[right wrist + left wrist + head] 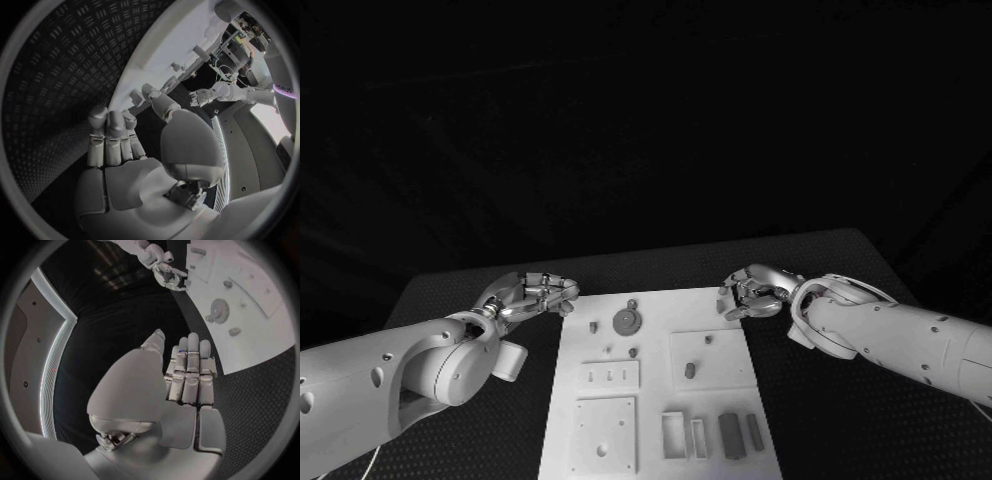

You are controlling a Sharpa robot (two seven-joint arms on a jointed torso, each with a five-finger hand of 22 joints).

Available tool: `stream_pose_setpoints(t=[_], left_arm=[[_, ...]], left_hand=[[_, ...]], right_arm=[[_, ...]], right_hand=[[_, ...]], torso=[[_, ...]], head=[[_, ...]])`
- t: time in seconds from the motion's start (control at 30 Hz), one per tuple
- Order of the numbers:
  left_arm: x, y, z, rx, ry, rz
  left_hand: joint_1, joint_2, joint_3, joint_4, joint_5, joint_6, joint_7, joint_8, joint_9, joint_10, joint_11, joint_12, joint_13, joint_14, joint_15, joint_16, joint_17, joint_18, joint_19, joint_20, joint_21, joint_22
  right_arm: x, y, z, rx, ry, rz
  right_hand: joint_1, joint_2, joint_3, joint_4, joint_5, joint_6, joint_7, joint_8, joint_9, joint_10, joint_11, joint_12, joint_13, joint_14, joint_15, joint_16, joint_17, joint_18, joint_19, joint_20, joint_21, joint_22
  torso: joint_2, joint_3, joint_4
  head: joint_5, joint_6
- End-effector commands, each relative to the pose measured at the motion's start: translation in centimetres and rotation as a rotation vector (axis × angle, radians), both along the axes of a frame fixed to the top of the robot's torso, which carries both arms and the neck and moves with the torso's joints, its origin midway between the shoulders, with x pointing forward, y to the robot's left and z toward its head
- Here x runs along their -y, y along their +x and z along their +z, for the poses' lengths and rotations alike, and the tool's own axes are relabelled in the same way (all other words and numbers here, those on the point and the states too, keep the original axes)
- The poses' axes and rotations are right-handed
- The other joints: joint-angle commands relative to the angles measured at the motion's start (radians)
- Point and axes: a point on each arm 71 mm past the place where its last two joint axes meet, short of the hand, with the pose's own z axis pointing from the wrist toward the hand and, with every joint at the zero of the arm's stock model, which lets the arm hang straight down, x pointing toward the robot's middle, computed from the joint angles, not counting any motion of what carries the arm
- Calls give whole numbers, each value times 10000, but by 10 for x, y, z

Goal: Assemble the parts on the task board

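While both hands wait at the far corners of the flat white task board (pixel 656 385), nothing is held. The left hand (pixel 531 296) and the right hand (pixel 753 292) each have the fingers curled inward, empty. A small grey toothed gear (pixel 627 321) lies on the board near its far edge, and long grey bars (pixel 731 435) lie near its near edge. These parts look light, stiff and smooth; I would pinch the gear by its rim.
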Motion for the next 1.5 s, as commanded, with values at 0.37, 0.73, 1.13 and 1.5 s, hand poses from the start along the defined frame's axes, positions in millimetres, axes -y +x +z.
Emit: stream_pose_setpoints(t=[0.37, 0.73, 1.13, 1.5], left_arm=[[2, 0, 1, 50, -135, -180], [3, -1, 1, 28, -139, -199], [3, -1, 1, 20, -134, -194], [2, -1, 1, 4, -130, -197]], left_hand=[[66, 57, -70, 3, -43, 2, 29, -37, 11, -1, 34, -53, 15, 13, 25, -63, 22, 114, -50, 10, 32, 93], [61, 60, -73, 5, -44, 2, 30, -39, 13, -1, 35, -57, 17, 14, 26, -68, 27, 113, -52, 11, 33, 93], [56, 59, -76, 6, -46, 1, 31, -43, 15, -2, 35, -63, 18, 14, 27, -74, 32, 112, -54, 12, 33, 92], [53, 60, -77, 6, -46, 0, 31, -46, 16, -3, 36, -67, 19, 15, 27, -80, 38, 112, -55, 12, 34, 91]], right_arm=[[-8, -1, -8, -23, -3, 273], [-14, 0, -13, -54, -40, 304], [-14, 0, -13, 41, -153, 227], [-14, 0, -13, 32, -216, 226]], right_hand=[[395, 302, 795, 330, -1000, 1191, -55, 558, 133, -389, -26, 172, -78, 13, -85, 7, 80, 530, 45, 11, 9, 55], [303, 518, 975, 468, -1007, 1503, -180, 714, 200, -326, -145, 207, -105, 56, -198, 35, 109, 530, 83, -19, 62, 79], [251, 717, 1046, 449, -1007, 1693, -263, 810, 257, -267, -224, 230, -129, 104, -273, 49, 122, 530, 126, -56, 103, 88], [247, 837, 1139, 431, -1006, 1791, -306, 861, 294, -235, -266, 238, -143, 130, -314, 52, 128, 530, 152, -78, 117, 85]], torso=[[0, -9, 1], [-3, -4, -6], [-2, -11, -10], [-8, -11, -7]], head=[[62, -65], [87, -89], [124, -121], [127, -140]])
